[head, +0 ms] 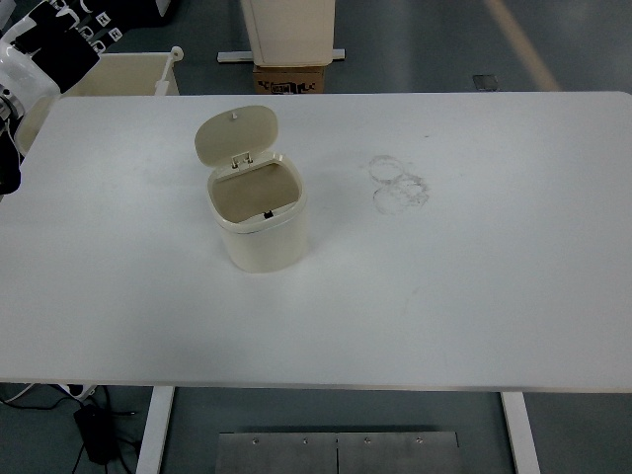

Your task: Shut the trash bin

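Item: cream trash bin on tabletop, lid hinged upright, unclosed; my left hand far off, grip indiscernible.

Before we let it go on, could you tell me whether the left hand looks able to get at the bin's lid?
Probably yes: the lid stands open and upright, bare table lies between, though the left hand is far off at the top left corner.

One trash bin with one lid, one bench, one hand, one cardboard box.
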Controlling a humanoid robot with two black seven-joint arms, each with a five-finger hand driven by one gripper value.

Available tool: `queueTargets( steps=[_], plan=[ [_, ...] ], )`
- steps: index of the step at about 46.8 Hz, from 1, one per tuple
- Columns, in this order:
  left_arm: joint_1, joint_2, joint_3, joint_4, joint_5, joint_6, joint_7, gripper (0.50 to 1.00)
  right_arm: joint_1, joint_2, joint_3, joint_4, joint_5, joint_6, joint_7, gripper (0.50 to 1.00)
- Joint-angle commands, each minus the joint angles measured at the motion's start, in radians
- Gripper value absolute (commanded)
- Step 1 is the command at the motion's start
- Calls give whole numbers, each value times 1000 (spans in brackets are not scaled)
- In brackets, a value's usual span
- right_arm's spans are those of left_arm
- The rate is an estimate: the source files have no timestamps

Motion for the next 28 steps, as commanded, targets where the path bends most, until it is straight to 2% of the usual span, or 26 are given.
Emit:
queueTargets(
  steps=[1,13,18,28],
  plan=[
    [-31,39,62,-37,0,0,0,1000,0,0,0,0,0,-2,0,993],
    [-157,146,215,-154,7,-2,10,1000,0,0,0,0,0,0,0,993],
    [-211,155,278,-163,58,-5,60,1000,0,0,0,0,0,0,0,993],
    [-277,155,315,-168,226,-29,112,1000,0,0,0,0,0,0,0,993]
  ],
)
